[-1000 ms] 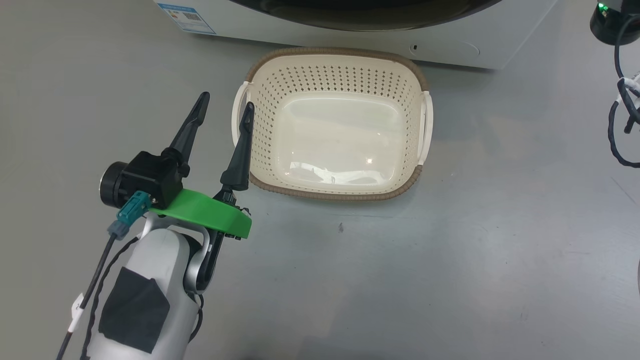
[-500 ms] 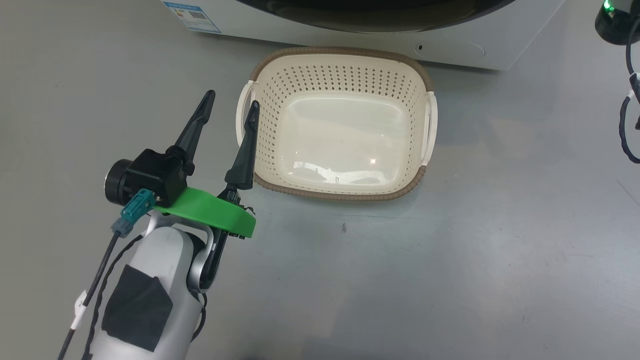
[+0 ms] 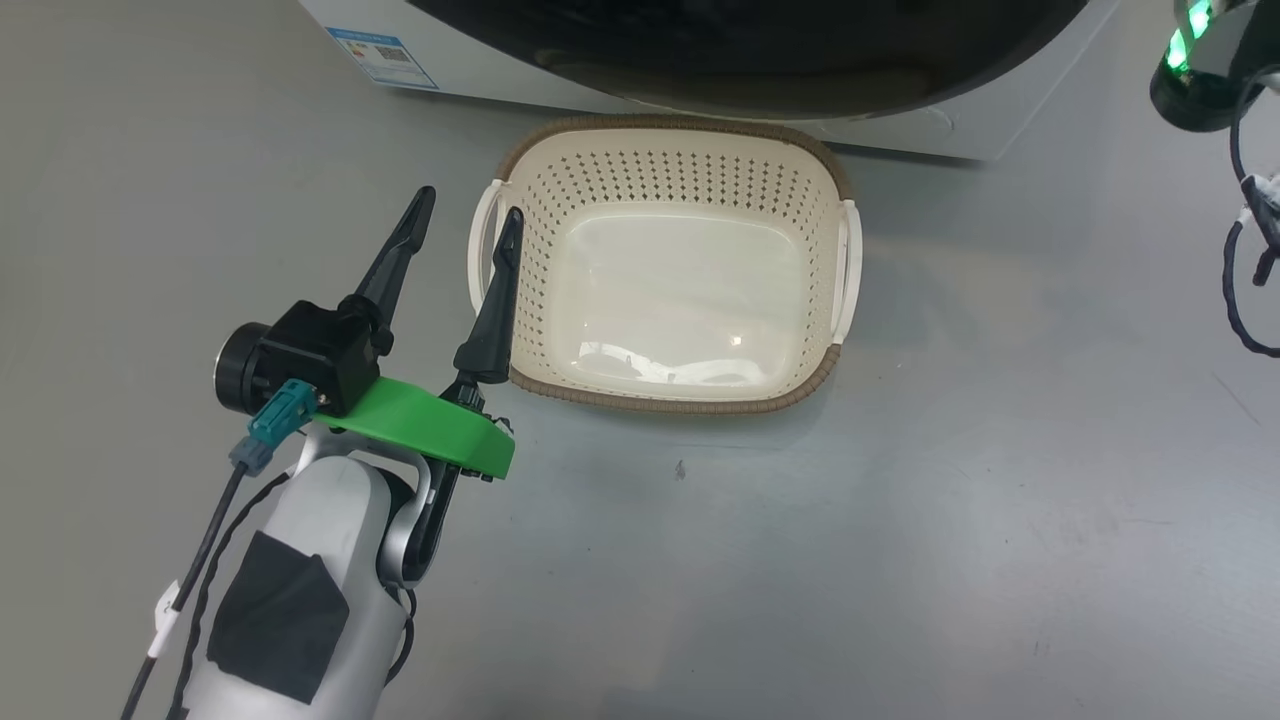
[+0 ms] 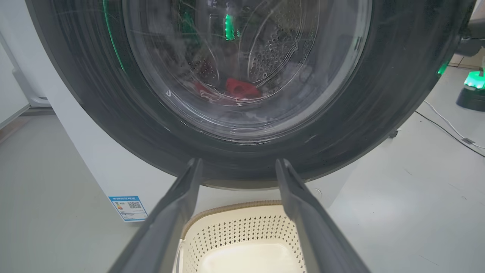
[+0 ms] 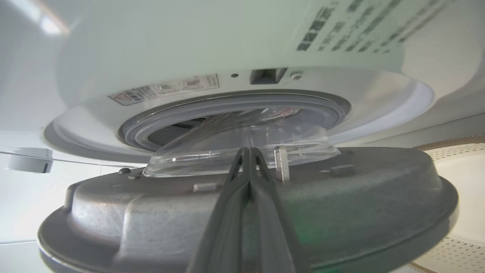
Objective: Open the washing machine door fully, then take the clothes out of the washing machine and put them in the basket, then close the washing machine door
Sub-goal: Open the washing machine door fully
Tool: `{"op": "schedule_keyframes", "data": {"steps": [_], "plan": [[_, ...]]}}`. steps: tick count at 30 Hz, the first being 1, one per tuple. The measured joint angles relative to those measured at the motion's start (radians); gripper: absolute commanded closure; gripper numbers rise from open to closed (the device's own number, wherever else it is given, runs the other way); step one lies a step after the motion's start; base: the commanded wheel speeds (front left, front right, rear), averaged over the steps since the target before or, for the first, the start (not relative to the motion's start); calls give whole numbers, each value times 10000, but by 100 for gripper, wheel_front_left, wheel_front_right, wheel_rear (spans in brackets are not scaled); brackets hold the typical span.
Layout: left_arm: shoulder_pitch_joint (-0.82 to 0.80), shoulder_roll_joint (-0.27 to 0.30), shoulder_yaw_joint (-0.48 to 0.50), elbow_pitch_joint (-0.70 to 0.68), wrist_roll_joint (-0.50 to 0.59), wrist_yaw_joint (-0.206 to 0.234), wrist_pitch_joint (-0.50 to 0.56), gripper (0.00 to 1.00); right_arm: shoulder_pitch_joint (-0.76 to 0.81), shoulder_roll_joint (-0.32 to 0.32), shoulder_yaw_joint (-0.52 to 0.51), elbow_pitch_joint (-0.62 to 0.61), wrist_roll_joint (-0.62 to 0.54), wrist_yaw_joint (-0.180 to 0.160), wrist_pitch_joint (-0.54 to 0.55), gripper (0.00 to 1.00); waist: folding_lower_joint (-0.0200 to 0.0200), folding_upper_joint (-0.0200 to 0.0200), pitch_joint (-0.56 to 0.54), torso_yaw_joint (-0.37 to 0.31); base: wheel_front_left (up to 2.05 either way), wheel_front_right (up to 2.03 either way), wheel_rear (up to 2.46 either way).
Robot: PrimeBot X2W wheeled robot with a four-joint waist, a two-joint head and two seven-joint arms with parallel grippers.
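Note:
The washing machine door (image 3: 750,50) stands partly open, its black edge hanging over the far rim of the basket (image 3: 660,400). My right gripper (image 5: 248,149) is shut, its tips against the door's grey inner face (image 5: 360,189) at the foot of the glass bowl. Behind it are the gasket and the white washing machine (image 5: 227,38). Left of the basket, my left gripper (image 3: 470,204) hovers open and holds nothing. In the left wrist view it (image 4: 238,162) points at the door (image 4: 341,125), and the red clothes (image 4: 238,88) show through the glass, inside the drum.
A blue label (image 3: 380,55) marks the washer's lower left corner. At the far right is a dark device with a green light (image 3: 1195,70), with black cables (image 3: 1245,280) below it. Bare grey floor (image 3: 900,520) surrounds the basket.
The door has swung further out and now covers more of the washer's front above the basket. The head view has shifted a little. My left gripper stays open in place.

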Motion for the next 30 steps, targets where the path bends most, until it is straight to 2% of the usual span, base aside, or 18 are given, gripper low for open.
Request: {"op": "schedule_keyframes", "data": {"steps": [21, 30], "plan": [[144, -2, 4, 349, 2, 86, 0, 0, 1384, 637, 523, 163, 531, 520, 1603, 100, 0, 0, -824, -261, 0, 0, 0], [476, 0, 21, 625, 4, 88, 0, 0, 2156, 917, 725, -2, 752, 625, 2236, 100, -1, 0, -1287, -270, 0, 0, 0]]}}
